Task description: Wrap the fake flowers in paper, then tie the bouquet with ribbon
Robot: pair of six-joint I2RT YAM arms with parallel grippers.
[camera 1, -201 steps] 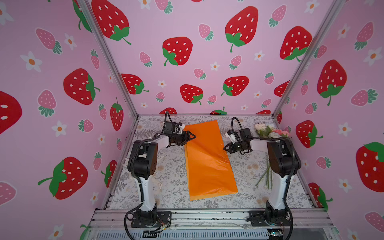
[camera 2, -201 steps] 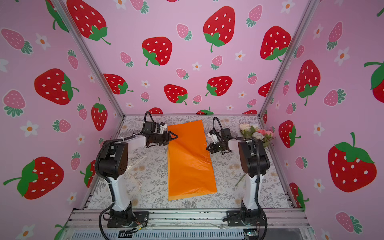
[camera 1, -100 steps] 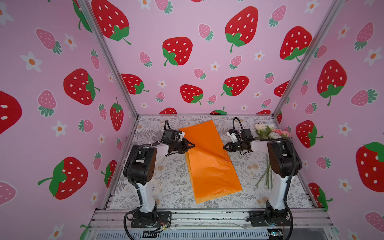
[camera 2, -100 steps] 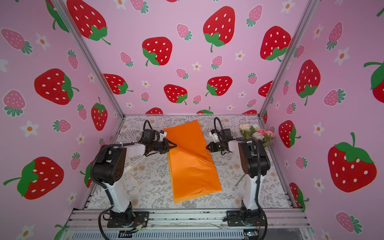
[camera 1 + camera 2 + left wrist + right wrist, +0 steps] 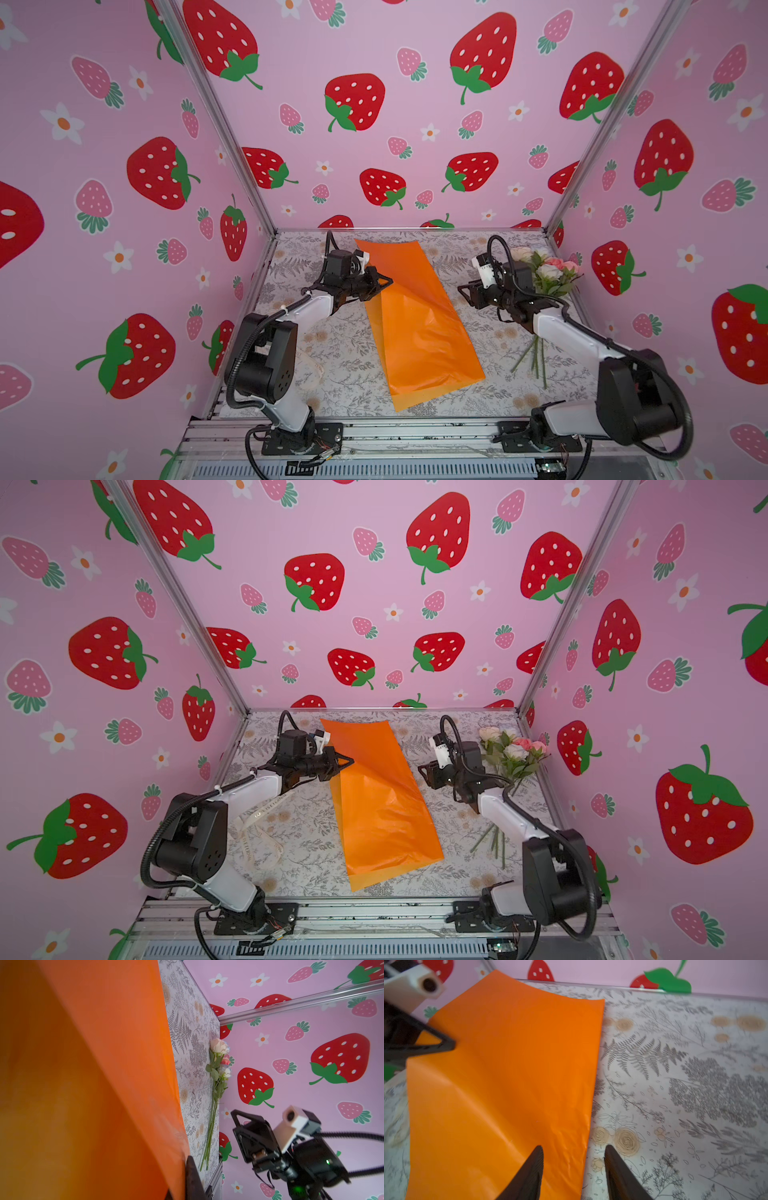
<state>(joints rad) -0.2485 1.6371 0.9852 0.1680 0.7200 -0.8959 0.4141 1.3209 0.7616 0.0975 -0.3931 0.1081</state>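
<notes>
The orange wrapping paper [image 5: 419,328] [image 5: 384,812] lies down the middle of the table, with its far left edge raised. My left gripper [image 5: 388,282] [image 5: 351,761] is shut on that raised edge; in the left wrist view the paper [image 5: 83,1084] fills the picture by the jaws [image 5: 182,1180]. My right gripper [image 5: 461,291] [image 5: 420,770] [image 5: 573,1153] stands open well above the table, to the right of the paper, holding nothing. The bouquet of fake flowers [image 5: 548,270] [image 5: 513,750] [image 5: 218,1068], white and pink roses on green stems, lies on the table at the far right, behind my right arm.
A cream ribbon [image 5: 257,837] lies curled on the floral table cover [image 5: 345,365] beside my left arm's base. Pink strawberry walls close in the table on three sides. A metal rail [image 5: 415,432] runs along the front edge.
My left gripper has shut on the paper's left edge and lifted it. My right gripper has opened, let go of the right edge and drawn back. The paper has turned slightly.
</notes>
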